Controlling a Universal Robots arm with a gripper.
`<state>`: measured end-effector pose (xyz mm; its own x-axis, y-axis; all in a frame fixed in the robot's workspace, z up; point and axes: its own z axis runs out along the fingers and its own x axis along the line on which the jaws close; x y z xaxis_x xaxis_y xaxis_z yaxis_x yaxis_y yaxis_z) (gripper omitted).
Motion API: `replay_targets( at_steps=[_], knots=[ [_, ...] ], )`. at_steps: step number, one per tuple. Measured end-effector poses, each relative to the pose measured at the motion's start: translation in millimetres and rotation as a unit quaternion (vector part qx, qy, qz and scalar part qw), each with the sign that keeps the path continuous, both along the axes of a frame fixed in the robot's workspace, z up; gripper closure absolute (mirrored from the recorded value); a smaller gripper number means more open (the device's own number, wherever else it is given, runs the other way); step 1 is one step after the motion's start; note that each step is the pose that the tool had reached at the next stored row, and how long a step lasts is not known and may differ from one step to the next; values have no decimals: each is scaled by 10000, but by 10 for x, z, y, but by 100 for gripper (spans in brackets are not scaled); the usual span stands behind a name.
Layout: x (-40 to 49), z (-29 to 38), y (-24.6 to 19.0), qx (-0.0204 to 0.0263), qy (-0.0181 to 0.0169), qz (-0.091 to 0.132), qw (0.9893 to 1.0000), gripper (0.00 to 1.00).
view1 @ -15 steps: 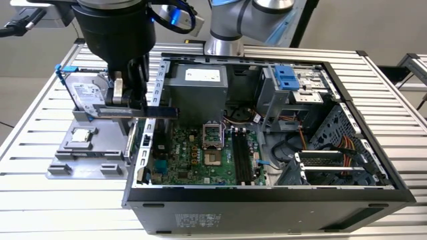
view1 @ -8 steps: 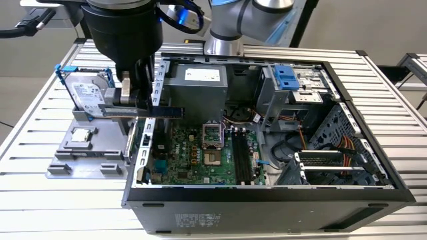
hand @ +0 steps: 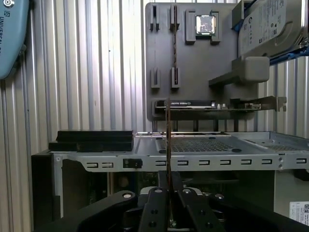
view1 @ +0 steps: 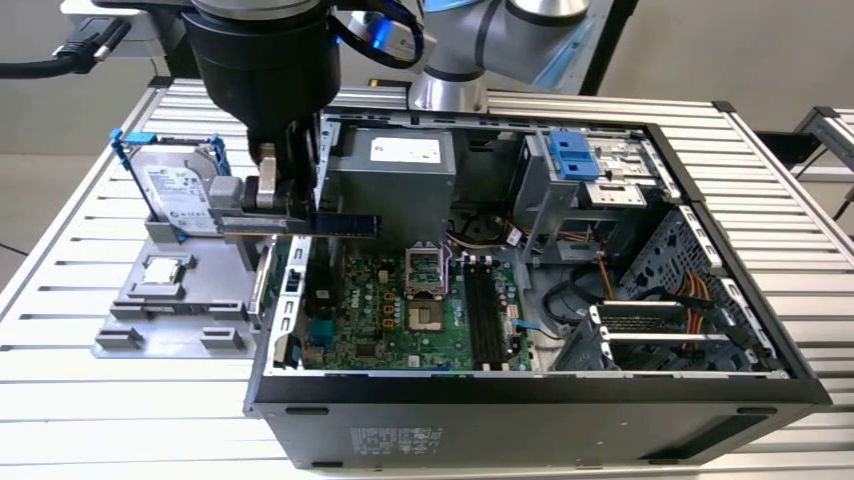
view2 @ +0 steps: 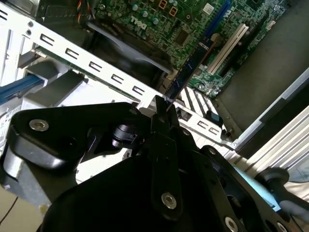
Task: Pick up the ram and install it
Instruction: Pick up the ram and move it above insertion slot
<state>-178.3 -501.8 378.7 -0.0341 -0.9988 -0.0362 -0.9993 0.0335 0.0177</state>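
The hand [view1: 276,203] is clamped on the ram [view1: 350,222] and carries it on edge above the open computer case [view1: 534,400], over the wall on the exterior view's left. That puts the stick between the grey parts holder [view1: 167,300] on the worktop [view1: 80,400] and the motherboard [view1: 387,310]. In the second wrist view it juts from the fingertips [view2: 159,116] toward the board. The stick appears to lie across the run of the black memory slots [view1: 483,310]. Seating it well, I judge, calls for squaring it parallel, matching the notch and pressing down level.

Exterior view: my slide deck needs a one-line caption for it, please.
Claw holds the ram horizontally over the open computer case's edge, beside the gray fixture with the hard drive.
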Motion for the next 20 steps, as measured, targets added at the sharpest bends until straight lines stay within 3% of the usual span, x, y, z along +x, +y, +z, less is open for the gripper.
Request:
replay_targets(
  at_steps=[20],
  knots=[
    [282, 0, 0, 0, 0, 0, 10000, 100]
  ],
)
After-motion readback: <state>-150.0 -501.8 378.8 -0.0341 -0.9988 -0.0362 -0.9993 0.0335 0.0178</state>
